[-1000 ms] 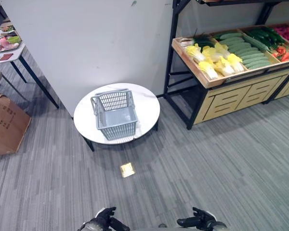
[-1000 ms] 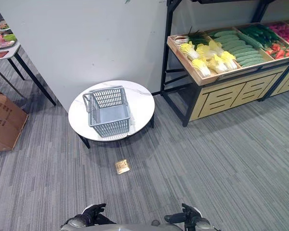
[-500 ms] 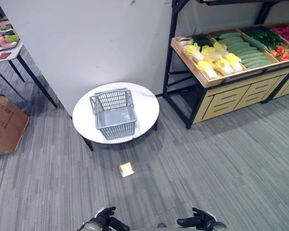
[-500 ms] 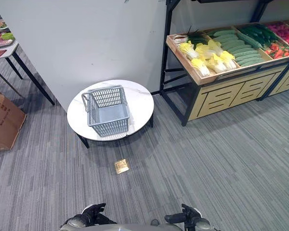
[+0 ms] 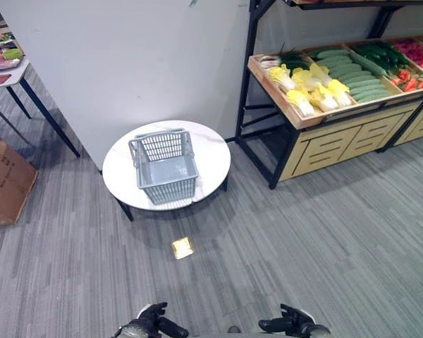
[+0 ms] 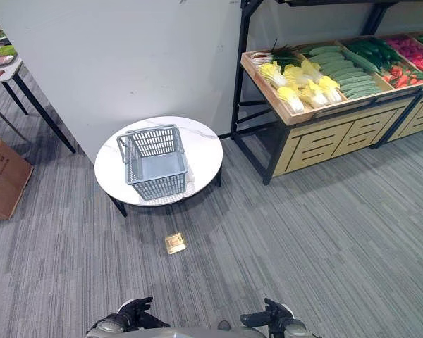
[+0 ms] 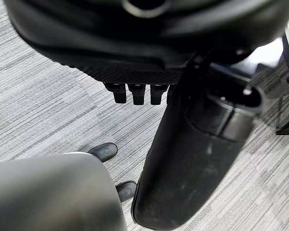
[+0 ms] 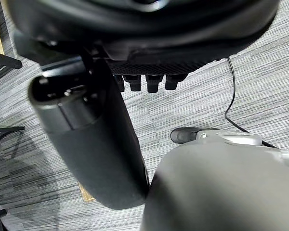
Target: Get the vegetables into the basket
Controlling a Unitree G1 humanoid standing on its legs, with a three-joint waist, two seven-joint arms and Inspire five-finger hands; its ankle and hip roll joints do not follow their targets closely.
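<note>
Dark left hand (image 5: 149, 325) and right hand (image 5: 290, 324) hang relaxed, holding nothing.

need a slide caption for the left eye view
Empty grey basket on a round white table, vegetable shelf to its right, both hands low.

One grey basket (image 5: 165, 167) on one round white table (image 5: 213, 151). One cardboard box (image 5: 7, 180). One wooden rack (image 5: 317, 116) of vegetables. Two dark hands: left hand (image 5: 149, 324), right hand (image 5: 287, 324).
</note>
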